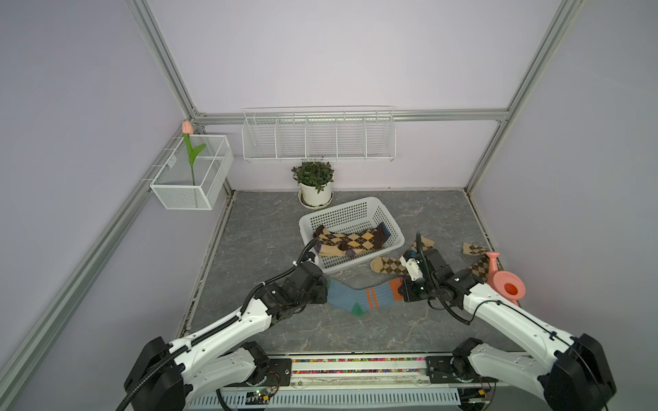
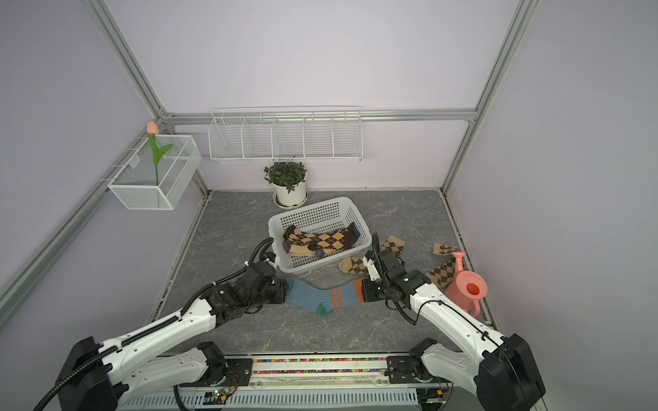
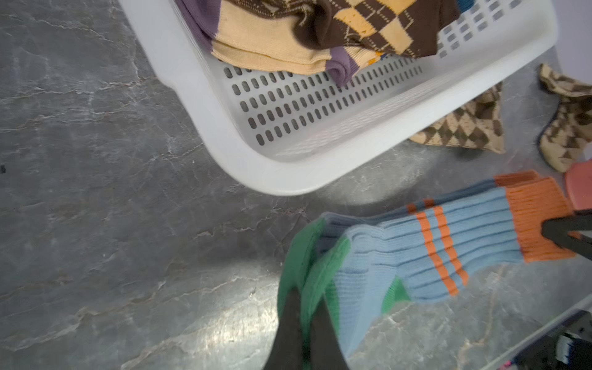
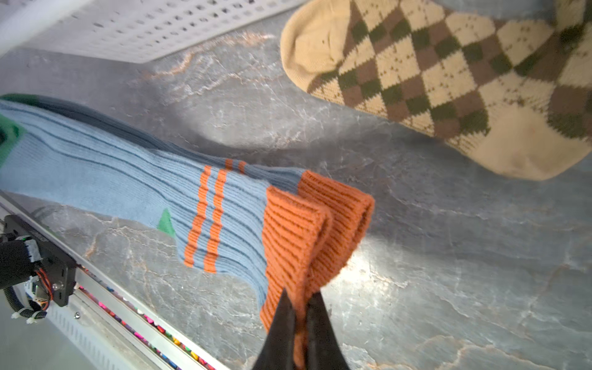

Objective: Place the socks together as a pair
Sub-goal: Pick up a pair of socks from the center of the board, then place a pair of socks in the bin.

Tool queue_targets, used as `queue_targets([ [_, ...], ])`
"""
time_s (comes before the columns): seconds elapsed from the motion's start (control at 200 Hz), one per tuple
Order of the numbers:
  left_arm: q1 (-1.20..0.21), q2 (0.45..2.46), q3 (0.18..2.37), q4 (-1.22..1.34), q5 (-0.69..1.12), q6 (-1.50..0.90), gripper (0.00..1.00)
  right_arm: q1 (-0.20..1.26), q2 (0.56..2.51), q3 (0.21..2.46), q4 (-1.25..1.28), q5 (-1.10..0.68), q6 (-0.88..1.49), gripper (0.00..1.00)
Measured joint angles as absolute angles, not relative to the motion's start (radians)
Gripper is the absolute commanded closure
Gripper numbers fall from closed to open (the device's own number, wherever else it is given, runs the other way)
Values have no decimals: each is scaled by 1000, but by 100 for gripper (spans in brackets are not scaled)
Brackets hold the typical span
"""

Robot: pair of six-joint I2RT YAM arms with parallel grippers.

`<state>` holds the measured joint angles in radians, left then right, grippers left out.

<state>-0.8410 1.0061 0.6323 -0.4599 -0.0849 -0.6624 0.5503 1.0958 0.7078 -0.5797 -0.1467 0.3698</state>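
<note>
Two blue socks with orange stripes [image 1: 359, 297] [image 2: 320, 297] lie one on the other, stretched between both grippers just in front of the basket. My left gripper [image 1: 325, 293] [image 3: 307, 298] is shut on their green toes [image 3: 317, 266]. My right gripper [image 1: 402, 290] [image 4: 299, 294] is shut on the two orange cuffs [image 4: 307, 230]. Dark-brown argyle socks [image 1: 359, 240] and cream socks with purple toes [image 1: 331, 251] lie in the white basket [image 1: 356, 210]. Tan argyle socks lie on the table: one [image 1: 386, 265] by the basket's front corner, another [image 1: 479, 265] beside the watering can.
A pink watering can [image 1: 505, 281] stands close behind my right arm at the table's right edge. A potted plant [image 1: 315, 185] sits behind the basket. Wire racks [image 1: 317, 138] hang on the back wall, and a mesh box [image 1: 192, 174] on the left.
</note>
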Motion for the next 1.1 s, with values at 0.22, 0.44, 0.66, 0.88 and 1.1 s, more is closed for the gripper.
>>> queue_targets([
  [0.22, -841, 982, 727, -552, -19, -678, 100, 550, 1096, 802, -587, -190, 360, 93],
  [0.44, -841, 971, 947, -627, 1, -660, 100, 544, 1106, 964, -619, -236, 332, 93],
  [0.66, -791, 1042, 1209, -676, -21, -575, 100, 504, 1235, 1192, -628, -268, 275, 93],
  [0.88, -654, 1176, 1279, -661, -8, -502, 100, 446, 1396, 1326, -607, -310, 235, 93],
  [1.1, -564, 1324, 1277, -585, 24, -471, 100, 387, 1564, 1393, -574, -347, 236, 93],
])
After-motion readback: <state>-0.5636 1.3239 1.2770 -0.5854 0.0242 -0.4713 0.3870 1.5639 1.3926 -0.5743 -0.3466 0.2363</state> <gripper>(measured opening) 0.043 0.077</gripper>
